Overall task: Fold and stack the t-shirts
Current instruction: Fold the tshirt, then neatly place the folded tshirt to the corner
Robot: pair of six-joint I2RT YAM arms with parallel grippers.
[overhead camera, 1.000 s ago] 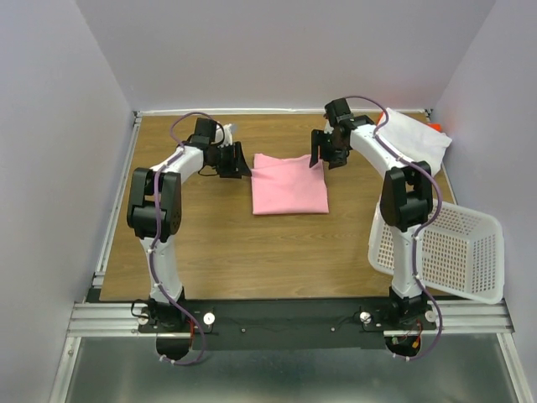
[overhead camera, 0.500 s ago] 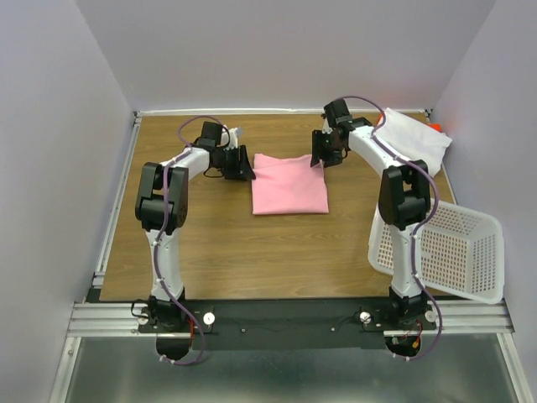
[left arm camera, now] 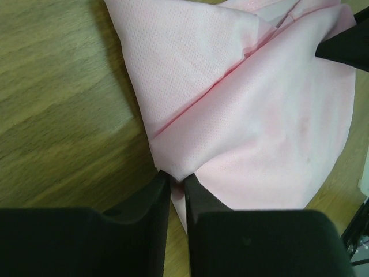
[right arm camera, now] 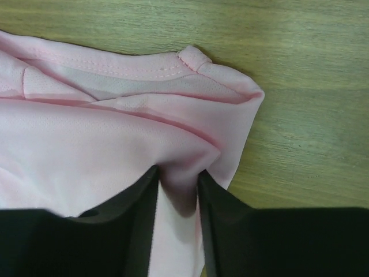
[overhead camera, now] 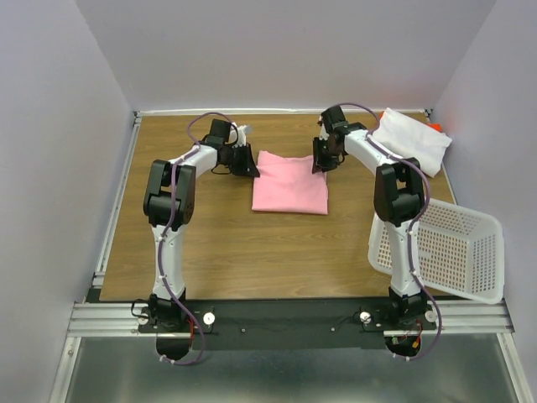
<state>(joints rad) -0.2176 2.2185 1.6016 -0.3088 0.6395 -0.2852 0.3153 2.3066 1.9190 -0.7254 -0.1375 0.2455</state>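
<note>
The pink t-shirt [overhead camera: 289, 183] pinched by left gripper [left arm camera: 176, 180] and right gripper [right arm camera: 177, 173].
Jaws narrow on its upper corners; white basket [overhead camera: 470, 252] tilted lower right, white t-shirt [overhead camera: 411, 138] outside it, upper right.

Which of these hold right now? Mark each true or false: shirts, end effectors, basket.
1. The left end effector pinches a corner of the light pink folded cloth t-shirt. True.
2. The right end effector hangs over bare wood, gripping nothing. False: pink cloth is bunched between its fingers.
3. The white cloth t-shirt lies inside the white perforated plastic basket. False: it lies at the far right corner of the wooden table, apart from the basket.
4. Both end effectors are at the pink shirt's far edge, one at each corner. True.
</note>
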